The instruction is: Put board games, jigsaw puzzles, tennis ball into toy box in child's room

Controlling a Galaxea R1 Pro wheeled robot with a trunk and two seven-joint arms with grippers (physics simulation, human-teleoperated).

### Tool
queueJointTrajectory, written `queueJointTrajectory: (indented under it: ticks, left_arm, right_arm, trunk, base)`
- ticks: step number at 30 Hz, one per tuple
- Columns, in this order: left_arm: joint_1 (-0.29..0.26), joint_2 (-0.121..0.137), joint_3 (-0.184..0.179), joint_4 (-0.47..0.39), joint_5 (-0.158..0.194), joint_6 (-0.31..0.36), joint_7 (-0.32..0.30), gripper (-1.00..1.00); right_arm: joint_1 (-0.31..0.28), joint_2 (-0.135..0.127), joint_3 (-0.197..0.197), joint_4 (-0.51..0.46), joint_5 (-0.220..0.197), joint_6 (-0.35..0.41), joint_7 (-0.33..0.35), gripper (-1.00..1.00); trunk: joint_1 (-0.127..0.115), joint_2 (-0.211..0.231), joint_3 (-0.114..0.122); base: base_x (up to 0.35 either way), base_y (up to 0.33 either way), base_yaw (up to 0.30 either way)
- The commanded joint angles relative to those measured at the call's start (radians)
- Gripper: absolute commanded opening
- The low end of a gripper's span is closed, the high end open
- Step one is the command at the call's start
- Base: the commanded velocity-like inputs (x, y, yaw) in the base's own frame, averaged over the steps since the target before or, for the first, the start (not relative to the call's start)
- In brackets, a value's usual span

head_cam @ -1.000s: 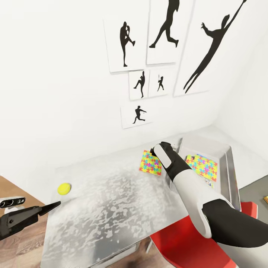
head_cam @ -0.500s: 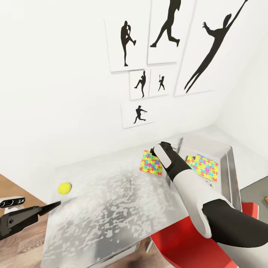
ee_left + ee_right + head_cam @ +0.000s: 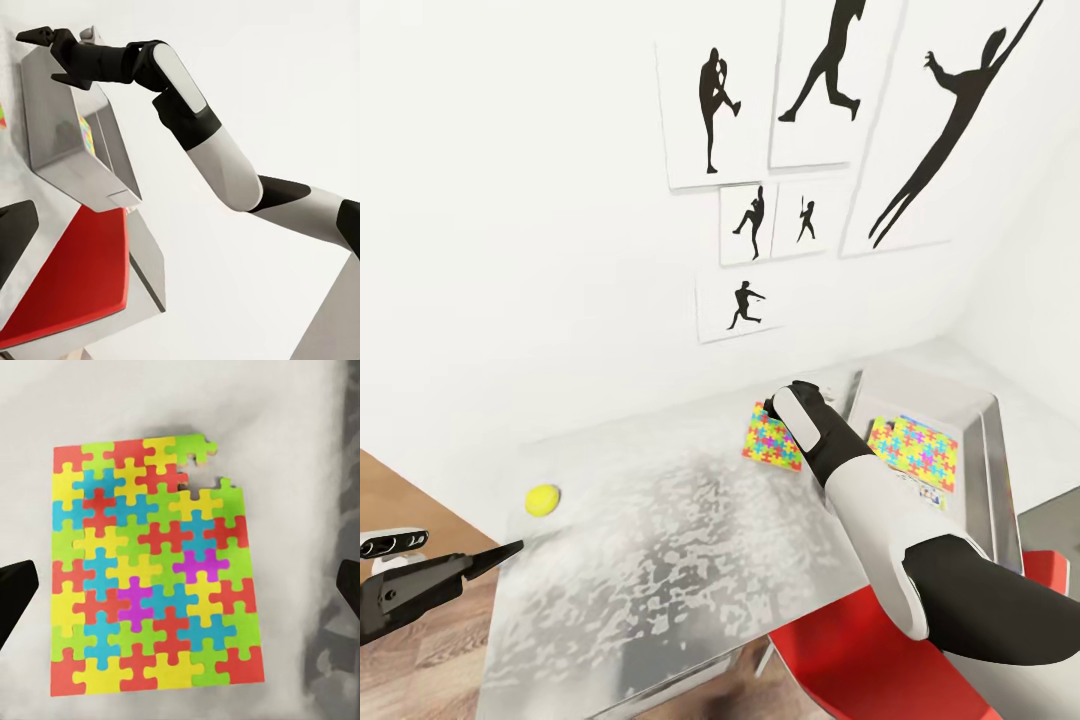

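So the right arm is stretched out over the table (image 3: 660, 560) with its right gripper (image 3: 180, 585) hanging directly above one jigsaw puzzle (image 3: 150, 566), fingers spread wide on either side of it and not touching. Looks like it's lining up for a straight-down grab.

That puzzle is a thin flat sheet of red, yellow, green and blue interlocking pieces with a few purple ones, and one corner has a ragged gap. It lies flat just left of the toy box (image 3: 960, 400), which already holds a second puzzle (image 3: 915, 450).

The tennis ball (image 3: 542, 499) sits far off near the table's left edge. The left gripper (image 3: 470, 562) hangs low off that side; can't tell how its fingers are set.
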Motion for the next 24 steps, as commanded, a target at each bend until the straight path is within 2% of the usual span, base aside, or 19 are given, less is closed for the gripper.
queueJointTrajectory:
  ticks: [1,24]
  left_arm:
    - [0.000,0.000,0.000,-0.001,0.000,0.010,-0.004,1.00]
    - [0.000,0.000,0.000,0.000,0.000,0.011,-0.004,1.00]
  right_arm:
    - [-0.001,0.000,0.002,-0.001,-0.005,0.004,-0.007,1.00]
    - [-0.001,0.000,0.003,-0.014,-0.005,0.004,-0.007,1.00]
  trunk:
    - [0.001,-0.002,-0.002]
    - [0.001,-0.002,-0.002]
  base:
    - [0.000,-0.018,0.009]
    - [0.000,-0.022,0.001]
